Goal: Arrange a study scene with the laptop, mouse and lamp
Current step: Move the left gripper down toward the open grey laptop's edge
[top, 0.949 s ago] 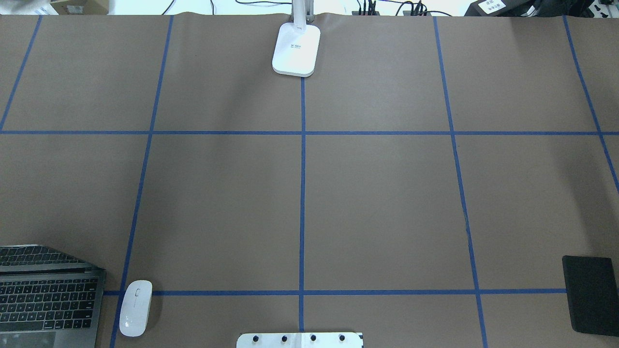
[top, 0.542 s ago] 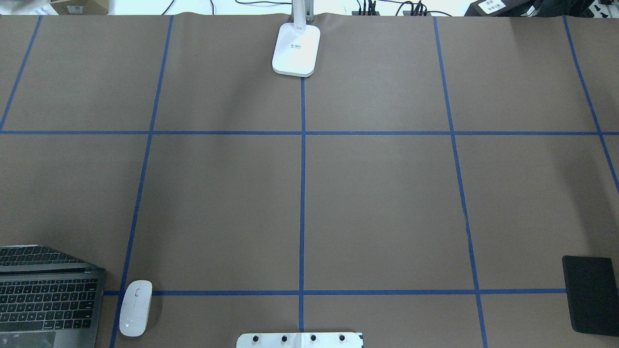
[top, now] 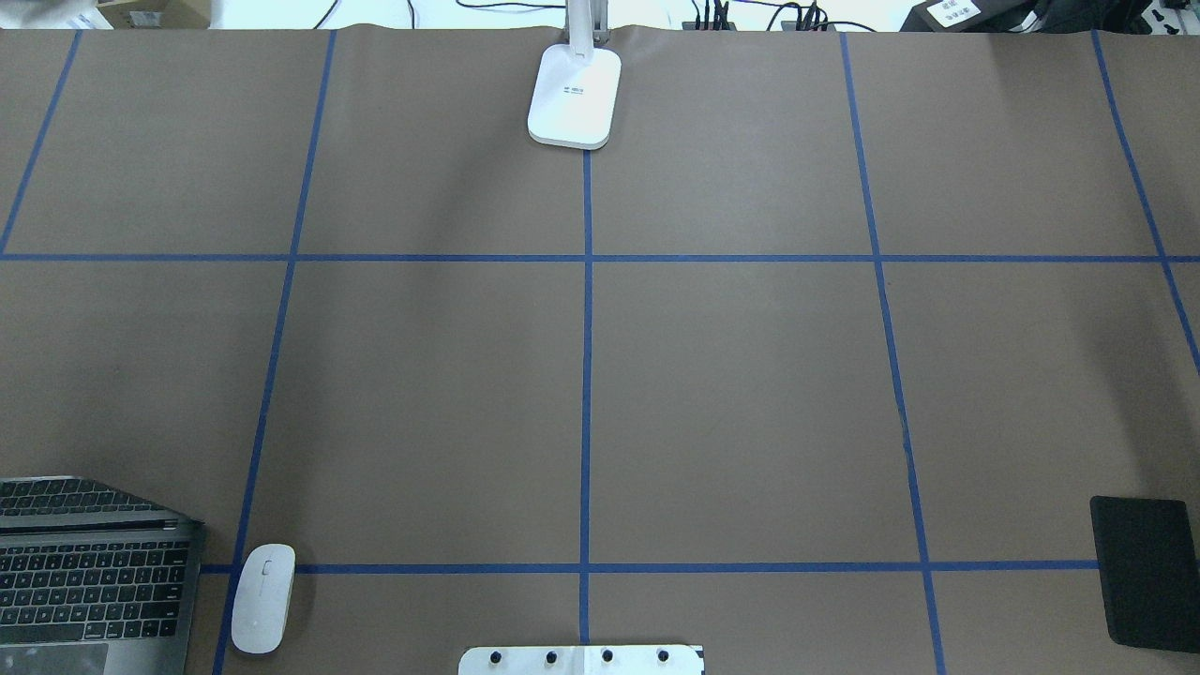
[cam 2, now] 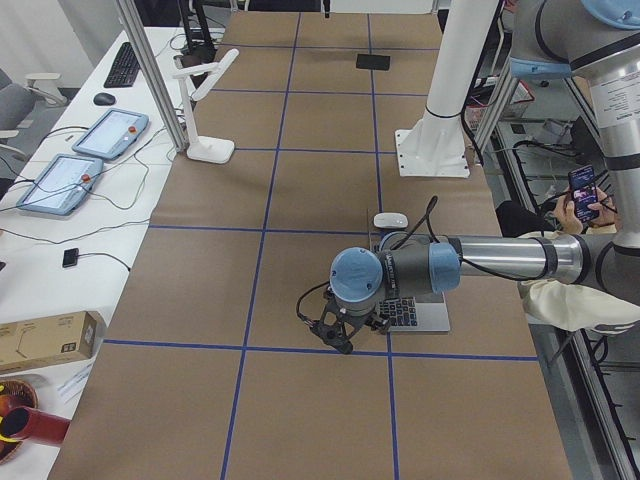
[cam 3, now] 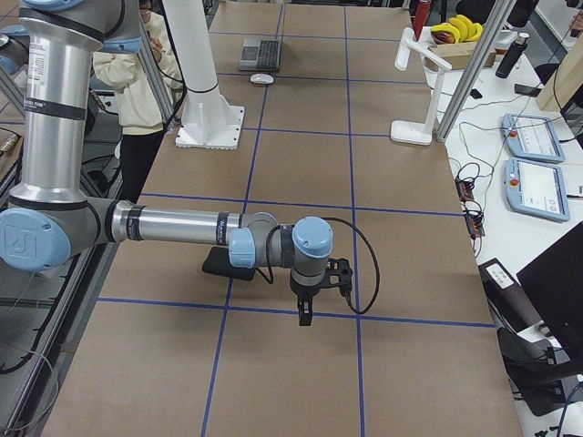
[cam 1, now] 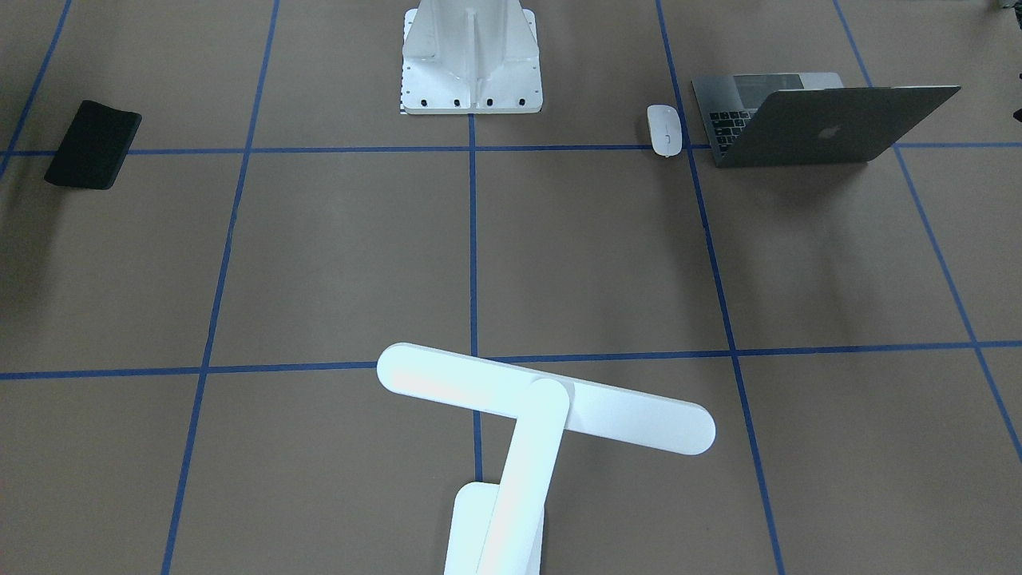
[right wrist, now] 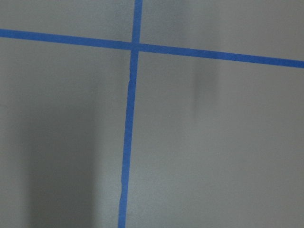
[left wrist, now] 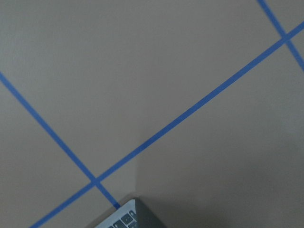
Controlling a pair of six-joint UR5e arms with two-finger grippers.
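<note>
The dark-grey laptop stands open at the table's near left corner; its lid with the apple logo shows in the front view. The white mouse lies just right of it in the top view. The white lamp stands at the far edge on the centre line, its bar head level. My left gripper hangs over the paper beside the laptop; my right gripper hangs near the black pad. Both show only in side views, and they are open.
A flat black pad lies at the near right edge. The white ribbed pedestal with its bolted plate stands at the near centre. Blue tape lines grid the brown paper. A person with a phone sits beside the robot.
</note>
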